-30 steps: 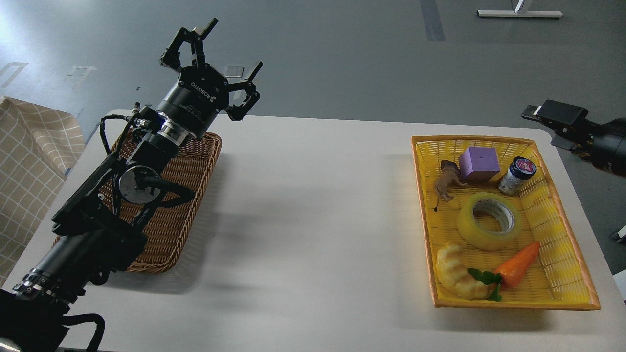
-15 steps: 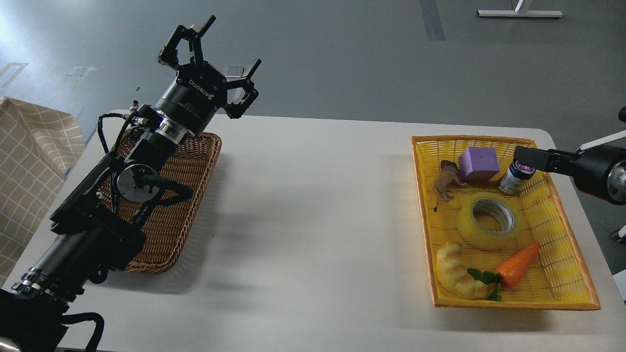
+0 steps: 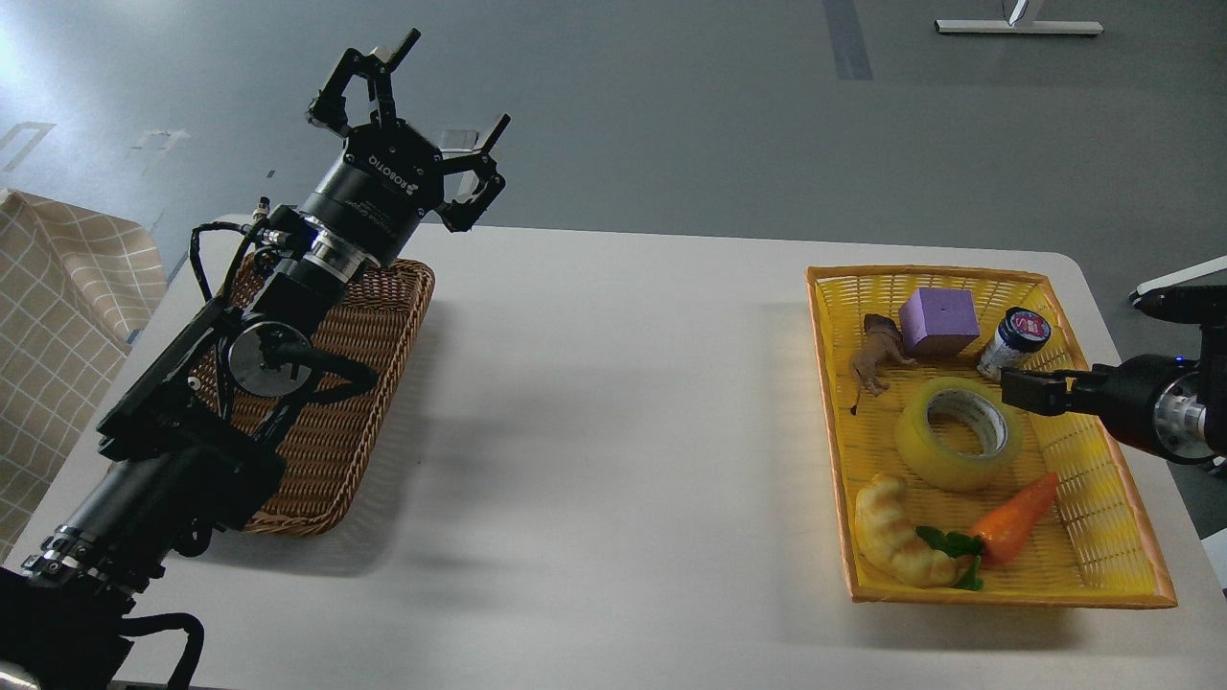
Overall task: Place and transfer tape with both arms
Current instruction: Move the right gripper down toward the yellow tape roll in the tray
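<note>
The tape lies flat, hole upward, in the yellow basket near the desk's right edge. The right tool hovers just right of it, state unclear; the left tool, spread, is well apart.

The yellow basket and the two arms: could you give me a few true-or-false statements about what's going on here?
1. The tape lies inside the yellow basket. True.
2. The left gripper holds the tape. False: its fingers are spread, with nothing in them, raised above the far end of the brown wicker basket.
3. The carrot toy lies next to the croissant toy. True.
4. The purple block sits in the brown wicker basket. False: it is in the yellow basket, at its far end.
5. The right gripper is near the tape's right side. True; whether it is open or shut cannot be told.
</note>
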`<action>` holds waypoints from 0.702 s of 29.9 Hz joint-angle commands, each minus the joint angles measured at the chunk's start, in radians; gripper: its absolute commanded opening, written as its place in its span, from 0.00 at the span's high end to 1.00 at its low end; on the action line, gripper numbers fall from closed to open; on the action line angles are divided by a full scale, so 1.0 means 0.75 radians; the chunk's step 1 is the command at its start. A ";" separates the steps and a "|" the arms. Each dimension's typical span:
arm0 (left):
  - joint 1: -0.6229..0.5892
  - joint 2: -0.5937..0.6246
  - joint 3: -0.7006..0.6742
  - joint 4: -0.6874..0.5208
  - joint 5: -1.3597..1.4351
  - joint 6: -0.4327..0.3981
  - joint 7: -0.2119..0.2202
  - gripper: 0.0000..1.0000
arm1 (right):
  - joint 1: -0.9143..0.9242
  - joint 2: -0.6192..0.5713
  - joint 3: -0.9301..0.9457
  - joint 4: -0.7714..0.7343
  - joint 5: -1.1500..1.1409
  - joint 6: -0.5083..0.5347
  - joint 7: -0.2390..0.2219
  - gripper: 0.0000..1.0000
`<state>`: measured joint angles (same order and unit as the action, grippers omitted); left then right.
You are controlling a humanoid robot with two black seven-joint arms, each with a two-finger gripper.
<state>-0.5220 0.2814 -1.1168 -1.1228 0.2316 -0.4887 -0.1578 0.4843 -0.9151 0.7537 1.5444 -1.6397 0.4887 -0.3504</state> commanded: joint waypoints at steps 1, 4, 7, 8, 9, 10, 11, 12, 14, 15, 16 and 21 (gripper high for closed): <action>0.001 -0.001 0.000 0.000 0.000 0.000 0.000 0.02 | -0.012 0.007 -0.019 -0.028 0.000 0.000 -0.036 0.11; 0.001 -0.001 0.000 0.000 0.000 0.000 0.000 0.02 | -0.020 0.015 -0.017 -0.059 0.004 0.000 -0.038 0.13; 0.003 -0.003 0.000 0.000 0.000 0.000 0.000 0.02 | -0.022 0.056 -0.019 -0.069 0.002 0.000 -0.040 0.13; 0.003 -0.003 0.000 0.000 0.000 0.000 0.000 0.02 | -0.022 0.071 -0.021 -0.077 0.002 0.000 -0.044 0.14; 0.003 -0.003 0.000 0.000 0.000 0.000 0.000 0.02 | -0.022 0.077 -0.021 -0.083 0.004 0.000 -0.046 0.15; 0.003 -0.003 0.000 0.000 0.000 0.000 0.000 0.02 | -0.024 0.083 -0.023 -0.092 0.004 0.000 -0.052 0.17; 0.003 -0.003 0.000 0.000 0.000 0.000 0.000 0.02 | -0.024 0.097 -0.025 -0.108 0.004 0.000 -0.064 0.18; 0.003 -0.001 0.000 0.000 0.000 0.000 0.000 0.02 | -0.022 0.105 -0.027 -0.116 0.006 0.000 -0.065 0.18; 0.003 -0.001 0.000 0.002 0.000 0.000 0.000 0.02 | -0.020 0.126 -0.031 -0.139 0.006 0.000 -0.065 0.18; 0.003 -0.001 0.000 0.002 0.000 0.000 0.000 0.02 | -0.020 0.134 -0.031 -0.145 0.006 0.000 -0.065 0.19; 0.005 -0.001 0.000 0.002 0.000 0.000 0.000 0.02 | -0.020 0.144 -0.031 -0.147 0.008 0.000 -0.067 0.22; 0.009 -0.003 0.000 0.002 0.000 0.000 0.002 0.02 | -0.012 0.167 -0.056 -0.169 0.016 0.000 -0.067 0.33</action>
<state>-0.5173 0.2806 -1.1168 -1.1221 0.2316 -0.4887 -0.1581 0.4704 -0.8021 0.7249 1.4314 -1.6328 0.4887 -0.4001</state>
